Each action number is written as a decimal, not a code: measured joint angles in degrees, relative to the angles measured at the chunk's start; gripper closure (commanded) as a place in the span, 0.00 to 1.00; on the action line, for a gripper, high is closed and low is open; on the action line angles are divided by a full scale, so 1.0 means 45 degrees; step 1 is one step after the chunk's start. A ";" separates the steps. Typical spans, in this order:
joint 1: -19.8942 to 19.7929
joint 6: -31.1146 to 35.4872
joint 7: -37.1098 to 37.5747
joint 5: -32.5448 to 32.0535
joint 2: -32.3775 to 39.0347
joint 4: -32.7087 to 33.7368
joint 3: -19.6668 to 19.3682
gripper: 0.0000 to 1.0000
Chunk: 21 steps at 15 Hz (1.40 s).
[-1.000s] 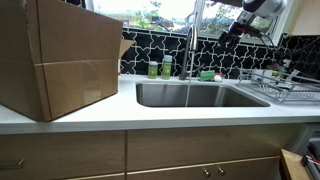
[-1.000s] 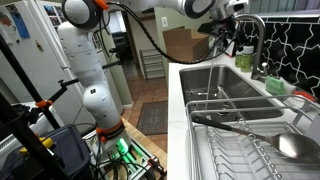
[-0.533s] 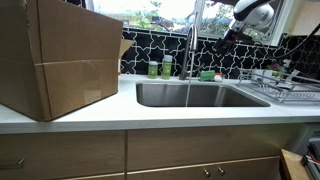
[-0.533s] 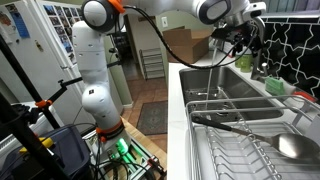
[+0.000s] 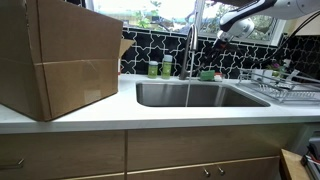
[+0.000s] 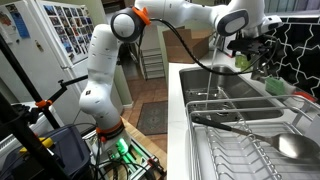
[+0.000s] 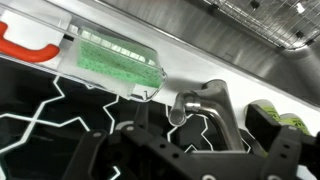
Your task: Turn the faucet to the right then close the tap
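The faucet [image 5: 192, 55] is a tall silvery gooseneck spout behind the sink [image 5: 170, 96]. A thin line below it looks like running water. My gripper [image 5: 222, 35] hangs just right of the faucet's upper part. In an exterior view the gripper [image 6: 250, 45] partly hides the faucet [image 6: 268, 62]. In the wrist view the faucet's handle and base lie just beyond my open, empty jaws [image 7: 185, 150].
Small green bottles [image 5: 160, 69] and a green sponge [image 5: 207, 75] stand by the faucet base; they also show in the wrist view [image 7: 118, 62]. A large cardboard box [image 5: 60, 55] sits on the counter. A dish rack [image 5: 280, 88] [image 6: 250, 140] stands beside the sink.
My gripper has moved closer to the faucet's upper part and slightly lower. The faucet has not moved.
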 measured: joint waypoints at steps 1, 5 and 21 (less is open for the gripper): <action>-0.0199 -0.0002 -0.0222 0.0000 0.0329 0.0385 0.0199 0.00; -0.0854 -0.0112 -0.0497 0.0072 0.1321 0.1624 0.1058 0.00; -0.1461 -0.2001 -0.0383 0.0899 0.2638 0.3662 0.2276 0.00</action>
